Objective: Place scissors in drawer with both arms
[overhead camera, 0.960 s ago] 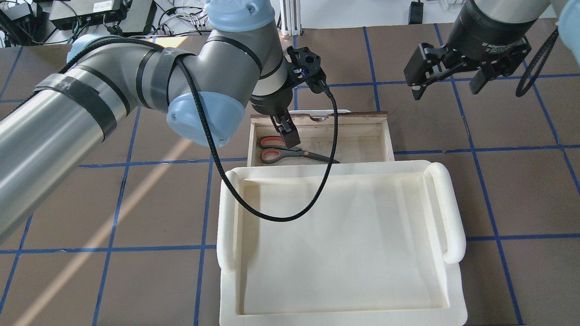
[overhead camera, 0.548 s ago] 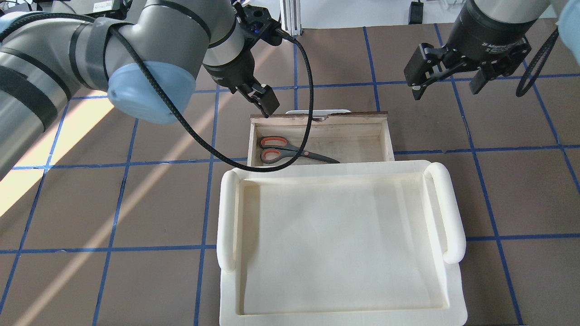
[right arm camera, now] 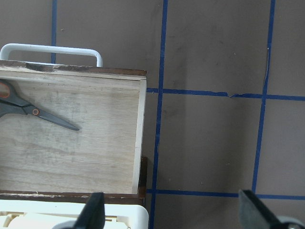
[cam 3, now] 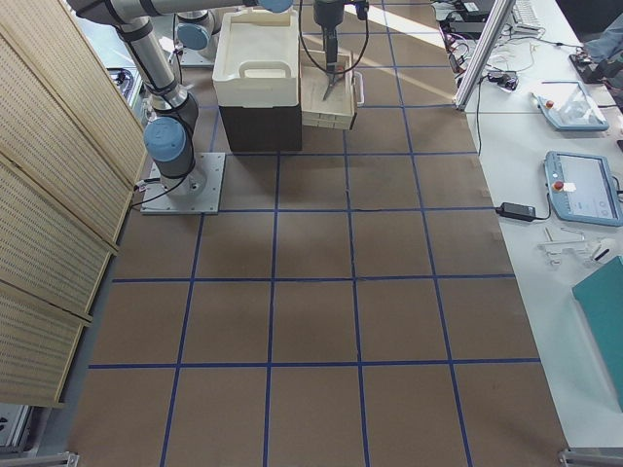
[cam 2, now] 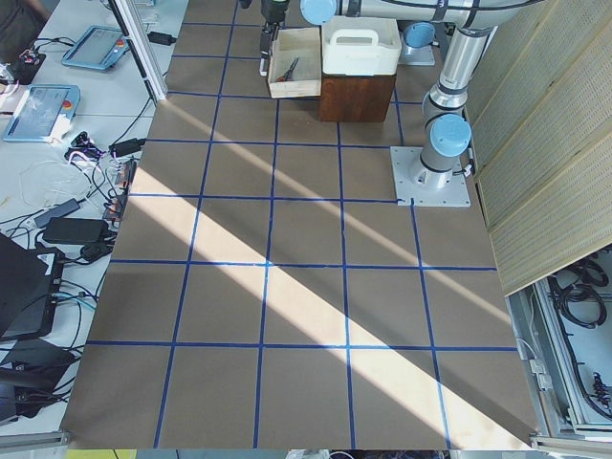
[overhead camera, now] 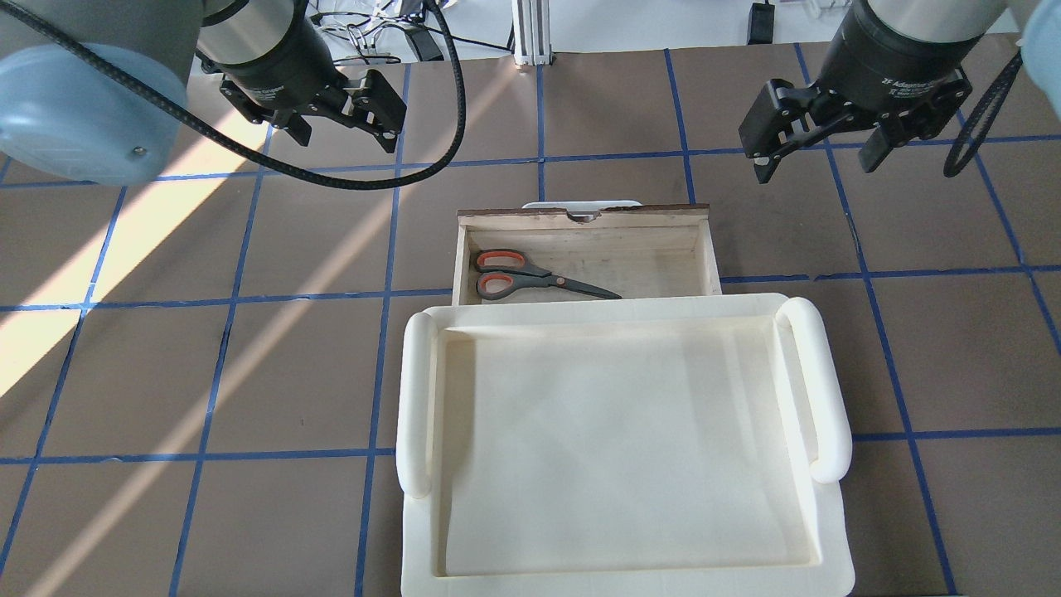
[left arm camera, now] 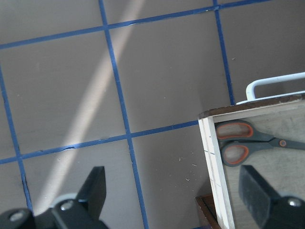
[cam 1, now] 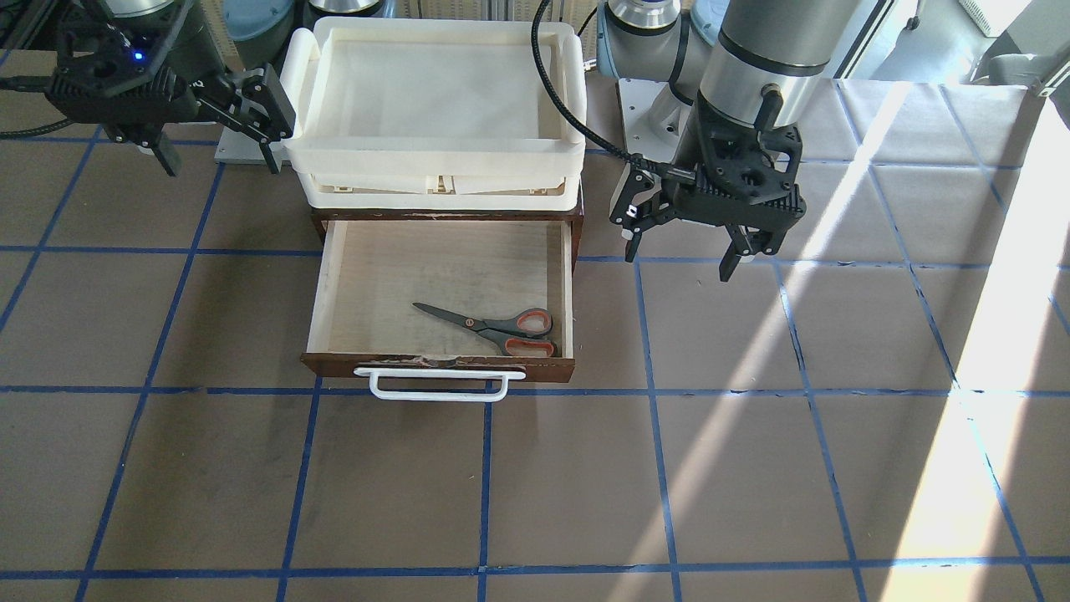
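Note:
The scissors (overhead camera: 530, 280) lie flat in the left part of the open drawer (overhead camera: 580, 217), handles toward its left wall, free of both grippers. They also show in the front view (cam 1: 493, 324), the left wrist view (left arm camera: 252, 145) and the right wrist view (right arm camera: 33, 110). My left gripper (overhead camera: 344, 137) is open and empty, raised over the table to the left of and beyond the drawer (cam 1: 316, 301). My right gripper (overhead camera: 816, 168) is open and empty, raised to the right of and beyond the drawer. The left gripper (cam 1: 677, 261) and right gripper (cam 1: 221, 165) flank the drawer in the front view.
A cream-white plastic tray (overhead camera: 816, 381) sits on top of the dark cabinet behind the drawer, nearer the robot. The drawer's white bar handle (cam 1: 439, 385) points away from the robot. The brown table carries a blue tape grid and sunlight streaks.
My left gripper has lifted out of the drawer and swung away to the left, open. The scissors stay lying in the drawer. The right arm has not moved.

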You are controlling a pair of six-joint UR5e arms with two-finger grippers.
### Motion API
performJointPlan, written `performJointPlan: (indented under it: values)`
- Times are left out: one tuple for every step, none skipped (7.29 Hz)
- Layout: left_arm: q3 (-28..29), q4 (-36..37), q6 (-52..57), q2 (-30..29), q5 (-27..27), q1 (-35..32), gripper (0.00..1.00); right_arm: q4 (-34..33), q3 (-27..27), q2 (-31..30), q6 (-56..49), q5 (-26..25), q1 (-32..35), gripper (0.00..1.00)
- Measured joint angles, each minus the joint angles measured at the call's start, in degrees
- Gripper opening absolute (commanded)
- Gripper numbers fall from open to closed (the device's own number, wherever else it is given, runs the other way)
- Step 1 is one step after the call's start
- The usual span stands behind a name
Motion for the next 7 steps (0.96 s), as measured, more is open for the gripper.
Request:
performJointPlan:
  values:
    - [-0.08, -1.67, -0.76, 0.98, 0.15, 2.47, 1.00, 0.00, 0.00, 0.00, -0.02, 0.00, 0.00, 1.00]
    - [-0.20, -3.72, -0.80, 1.90, 0.30, 4.84, 1.00, 0.00, 0.00, 0.00, -0.06, 0.00, 0.00, 1.00]
    - [-0.45, -5.25, -0.70, 2.71, 0.62, 6.60, 1.00, 0.00, 0.00, 0.00, -0.10, 0.00, 0.00, 1.00]
    - [-0.68, -6.35, -0.63, 3.37, 0.96, 7.40, 1.00, 0.00, 0.00, 0.00, -0.14, 0.00, 0.00, 1.00]
    - [-0.92, -7.14, -0.63, 3.88, 1.14, 7.62, 1.00, 0.00, 0.00, 0.00, -0.16, 0.00, 0.00, 1.00]
    - [-1.40, -7.63, -0.80, 4.28, 1.26, 7.64, 1.00, 0.00, 0.02, 0.00, -0.17, 0.00, 0.00, 1.00]
    - [-1.89, -7.94, -1.55, 4.60, 1.34, 7.64, 1.00, 0.00, 0.06, 0.00, -0.18, 0.00, 0.00, 1.00]
